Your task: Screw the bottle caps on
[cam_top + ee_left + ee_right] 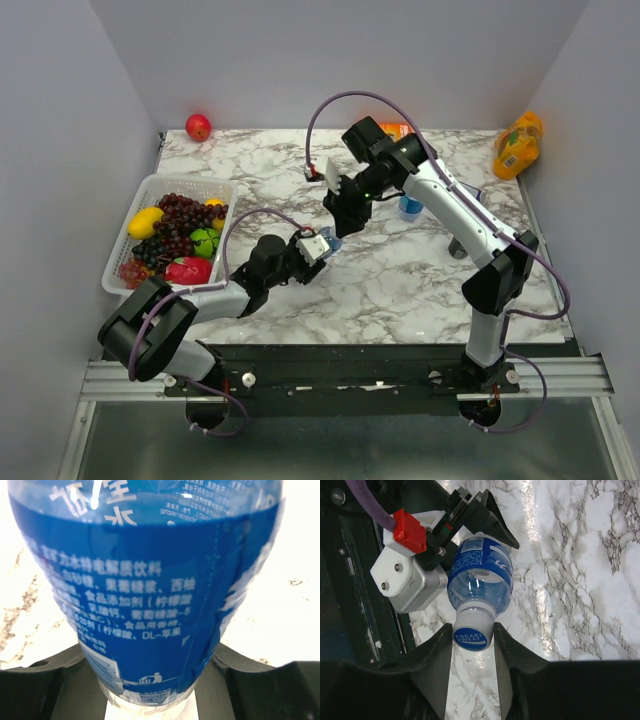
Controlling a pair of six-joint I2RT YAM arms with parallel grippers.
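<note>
My left gripper [318, 246] is shut on a clear bottle [150, 590] with a blue label, held tilted above the table's middle. Its dark fingers [60, 675] press on both sides of the bottle's lower body. A blue-topped bottle cap [471, 639] sits on this bottle's neck [476, 614]. My right gripper [472, 633] reaches in from the far side, its two fingers lying against either side of the cap. A second bottle [410, 205] stands on the table beyond my right arm, half hidden by it; its top does not show.
A white basket [150, 188] of fruit sits at the left edge. A red apple [198, 126] lies at the back left corner. An orange juice bottle [518, 145] rests at the back right. A small orange object [394, 129] shows behind my right wrist.
</note>
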